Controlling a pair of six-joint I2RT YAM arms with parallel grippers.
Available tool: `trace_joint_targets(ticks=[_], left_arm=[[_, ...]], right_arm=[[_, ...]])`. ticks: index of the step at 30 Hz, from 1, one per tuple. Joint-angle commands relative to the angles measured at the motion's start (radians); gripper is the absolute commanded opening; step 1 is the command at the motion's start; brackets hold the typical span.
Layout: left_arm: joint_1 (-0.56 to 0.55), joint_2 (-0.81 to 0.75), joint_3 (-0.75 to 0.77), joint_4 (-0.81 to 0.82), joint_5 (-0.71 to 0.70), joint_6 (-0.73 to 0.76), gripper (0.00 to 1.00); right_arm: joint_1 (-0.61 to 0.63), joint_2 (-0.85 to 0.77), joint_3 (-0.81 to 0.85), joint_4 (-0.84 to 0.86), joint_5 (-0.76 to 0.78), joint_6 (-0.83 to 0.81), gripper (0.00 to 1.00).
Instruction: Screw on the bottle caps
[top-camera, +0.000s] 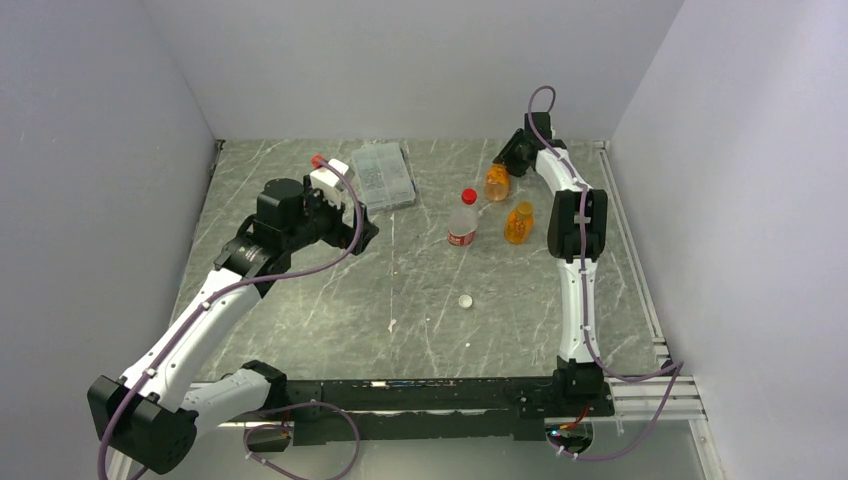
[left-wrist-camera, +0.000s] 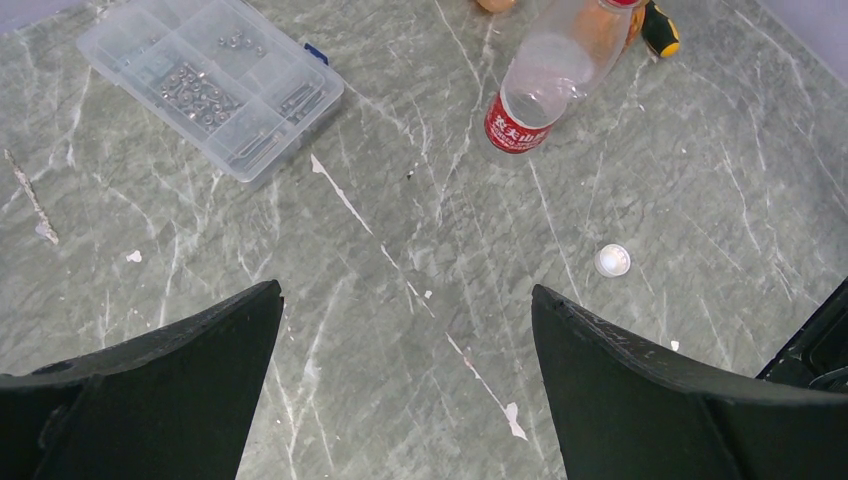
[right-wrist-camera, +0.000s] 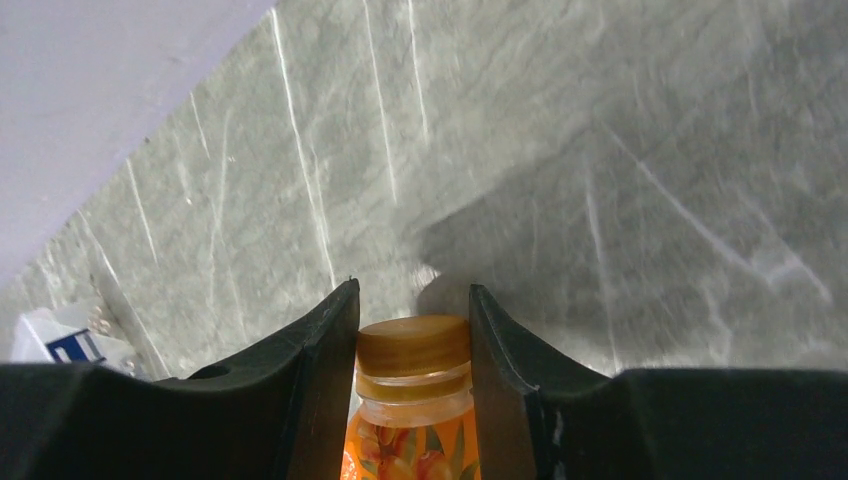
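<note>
My right gripper (top-camera: 503, 165) (right-wrist-camera: 412, 292) is shut on the orange cap (right-wrist-camera: 412, 345) that sits on the far orange bottle (top-camera: 497, 183) (right-wrist-camera: 412, 440), which stands upright. A second orange bottle (top-camera: 518, 224) with an orange cap stands nearer. The clear bottle with a red label (top-camera: 463, 222) (left-wrist-camera: 545, 80) stands upright and wears a red cap (top-camera: 469, 196). A whitish cap (top-camera: 466, 300) (left-wrist-camera: 612, 260) lies loose on the table. My left gripper (top-camera: 362, 232) (left-wrist-camera: 405, 292) is open and empty above bare table, left of the bottles. No blue-and-white cap shows.
A flat clear compartment box (top-camera: 383, 175) (left-wrist-camera: 210, 80) lies at the back, left of the bottles. The table is grey marble (top-camera: 400, 300), with walls close on three sides and a rail (top-camera: 630, 250) along the right edge.
</note>
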Motion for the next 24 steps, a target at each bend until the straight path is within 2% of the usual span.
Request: trace_joint_targets(ticks=[1, 4, 13, 24], left_arm=[[0.007, 0.006, 0.007, 0.051, 0.023, -0.021, 0.99], [0.011, 0.012, 0.015, 0.047, 0.025, -0.034, 0.99], [0.015, 0.029, 0.047, 0.013, 0.013, -0.067, 0.99], [0.044, 0.102, 0.123, 0.02, 0.057, -0.169, 0.99]], right_arm=[[0.017, -0.085, -0.092, -0.047, 0.069, -0.079, 0.12], [0.017, -0.113, -0.099, -0.026, 0.07, -0.085, 0.14], [0.0, -0.119, 0.055, -0.071, 0.029, -0.08, 0.14], [-0.009, -0.25, 0.069, -0.057, -0.013, -0.043, 0.16]])
